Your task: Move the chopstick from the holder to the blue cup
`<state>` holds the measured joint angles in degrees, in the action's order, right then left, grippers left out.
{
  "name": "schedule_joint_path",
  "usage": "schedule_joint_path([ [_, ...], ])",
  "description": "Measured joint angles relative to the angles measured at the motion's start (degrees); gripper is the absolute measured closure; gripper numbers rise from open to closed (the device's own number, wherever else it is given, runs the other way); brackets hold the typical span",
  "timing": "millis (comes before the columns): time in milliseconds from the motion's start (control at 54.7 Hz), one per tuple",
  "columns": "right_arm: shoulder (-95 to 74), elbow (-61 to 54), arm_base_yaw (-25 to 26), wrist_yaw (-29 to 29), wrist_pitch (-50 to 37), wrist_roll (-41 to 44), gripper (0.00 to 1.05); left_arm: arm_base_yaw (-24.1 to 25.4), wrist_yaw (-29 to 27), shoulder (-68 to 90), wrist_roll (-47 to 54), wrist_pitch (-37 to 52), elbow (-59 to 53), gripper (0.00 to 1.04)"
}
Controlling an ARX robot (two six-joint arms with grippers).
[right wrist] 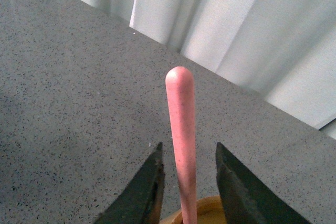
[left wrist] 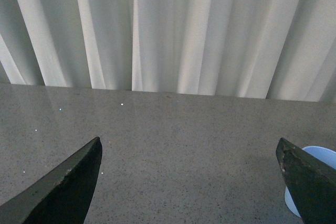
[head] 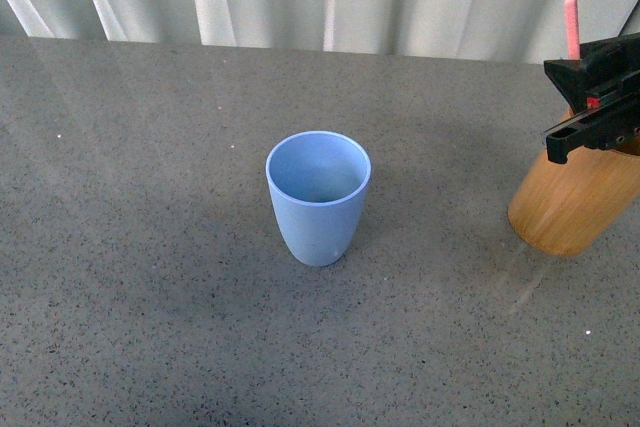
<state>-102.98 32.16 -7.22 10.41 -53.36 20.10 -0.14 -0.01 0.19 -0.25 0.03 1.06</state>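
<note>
1. One pink chopstick (head: 571, 27) stands upright in the wooden holder (head: 575, 202) at the right edge of the table (head: 150, 247), well apart from the blue cup (head: 318, 197).
2. Right gripper (right wrist: 188, 150): jaws apart, straddling the shaft below its rounded tip. I see a gap on either side, so no grip yet.
3. Left gripper (left wrist: 188, 145): jaws wide apart, empty, near the cup.
4. Step in hand, in my judgement: the grasp. Next I must close squarely on the shaft, then lift straight up clear of the holder before crossing to the cup.
</note>
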Motion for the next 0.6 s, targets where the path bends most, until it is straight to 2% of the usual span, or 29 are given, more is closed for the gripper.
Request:
schedule_joint_path([
  [128, 0.00, -0.09, 0.07, -0.28, -0.83, -0.39, 0.98, 0.00, 0.02, 0.00, 0.00, 0.00, 0.00, 0.07],
  [165, 0.00, -0.17, 0.20, -0.26, -1.16, -0.46, 1.02, 0.00, 0.00, 0.00, 0.00, 0.00, 0.00, 0.07],
  [603, 4.00, -3.74, 1.42, -0.07, -2.29, -0.61, 1.02, 0.00, 0.02, 0.00, 0.00, 0.00, 0.00, 0.07],
])
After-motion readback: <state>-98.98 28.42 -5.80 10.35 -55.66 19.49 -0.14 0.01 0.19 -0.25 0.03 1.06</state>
